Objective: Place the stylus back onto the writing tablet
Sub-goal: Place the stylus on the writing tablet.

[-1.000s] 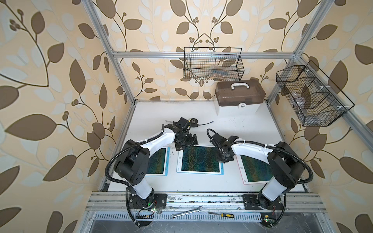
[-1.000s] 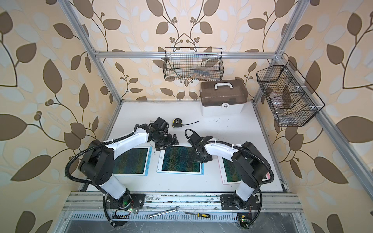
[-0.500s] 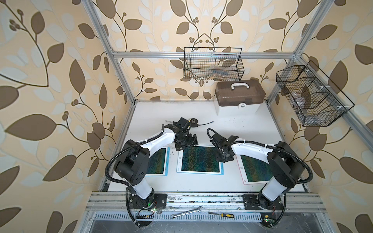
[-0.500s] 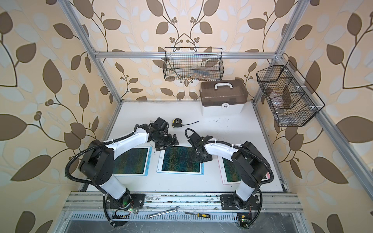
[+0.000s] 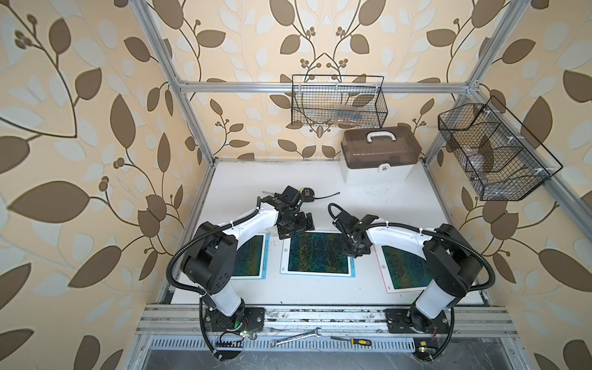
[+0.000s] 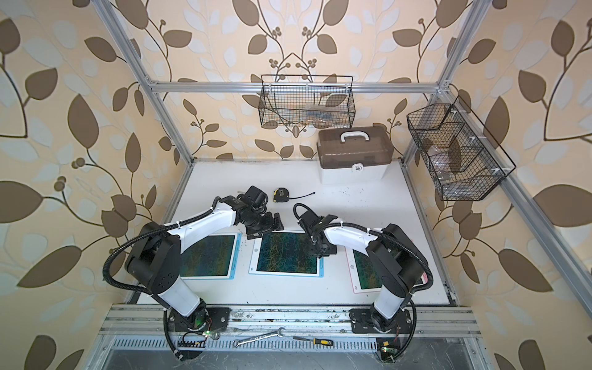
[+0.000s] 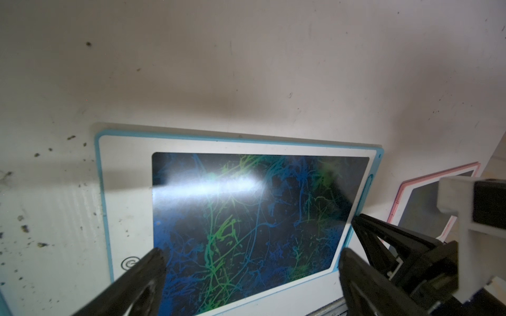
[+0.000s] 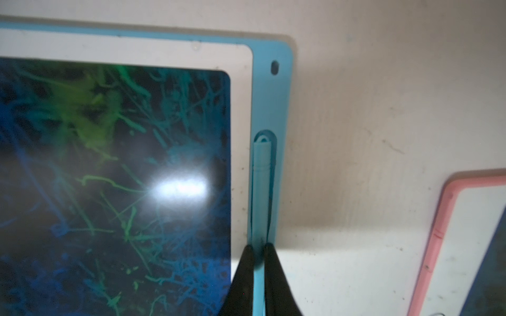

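Nothing much has shifted since a second ago; both arms hold the same poses over the middle tablet. From the right wrist, the slim pale-blue plastic stylus (image 8: 261,191) lies lengthwise in the rounded slot on the side rim of the blue-framed writing tablet (image 8: 271,95), right of centre frame; its capped end, with a small loop, sits near the slot's upper end. The right hand (image 8: 257,247) pinches the shaft, black fingers drawn narrow on either side. The tablet's dark screen shows green and blue scribbles and a white glare.

The left hand (image 7: 252,254) is spread wide and holds nothing, over the same tablet's upper left corner in both top views.

The white table (image 5: 368,205) is scuffed and speckled dark; a second blue-framed tablet (image 5: 253,256) lies left of centre, a pink-framed one (image 5: 403,269) right. A brown-lidded white plastic box (image 5: 379,153) stands upper right; a yellow-and-black tape measure (image 5: 306,193) lies mid-table. Beige leaf-patterned wallpaper (image 5: 80,128) surrounds everything; two black wire baskets (image 5: 339,102) hang on the aluminium frame.
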### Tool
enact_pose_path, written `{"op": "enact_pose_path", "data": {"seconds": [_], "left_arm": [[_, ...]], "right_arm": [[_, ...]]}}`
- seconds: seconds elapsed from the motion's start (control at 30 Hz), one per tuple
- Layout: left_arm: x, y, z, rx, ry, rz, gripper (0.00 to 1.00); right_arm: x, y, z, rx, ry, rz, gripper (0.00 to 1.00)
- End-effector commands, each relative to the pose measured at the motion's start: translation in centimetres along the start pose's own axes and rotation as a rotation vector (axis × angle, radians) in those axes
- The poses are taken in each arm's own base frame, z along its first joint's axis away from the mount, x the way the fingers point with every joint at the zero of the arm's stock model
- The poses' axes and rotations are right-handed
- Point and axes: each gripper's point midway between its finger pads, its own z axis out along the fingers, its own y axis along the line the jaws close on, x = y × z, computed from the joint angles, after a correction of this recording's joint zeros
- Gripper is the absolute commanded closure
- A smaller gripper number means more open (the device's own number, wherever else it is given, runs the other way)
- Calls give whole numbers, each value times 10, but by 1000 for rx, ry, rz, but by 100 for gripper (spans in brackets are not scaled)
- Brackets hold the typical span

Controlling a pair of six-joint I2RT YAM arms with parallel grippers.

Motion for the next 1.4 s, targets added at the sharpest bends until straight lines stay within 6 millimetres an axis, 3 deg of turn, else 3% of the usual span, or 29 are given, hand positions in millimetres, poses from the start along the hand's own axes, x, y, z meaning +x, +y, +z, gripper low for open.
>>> {"op": "enact_pose_path", "data": {"seconds": [0.0, 0.43, 0.97, 1.37], "left_arm": [[-4, -10, -6, 16, -10, 30, 1], [-4, -11, -7, 18, -8, 33, 1], [-4, -11, -8, 22, -10, 27, 1], [-3, -10, -9, 21, -12, 27, 1]], "right_arm": [[-3, -4, 2, 34, 1, 5, 86], [-8, -3, -4, 28, -25, 6, 82], [-5, -3, -3, 33, -19, 0, 86], [-7, 0, -5, 26, -30, -4, 79]]}}
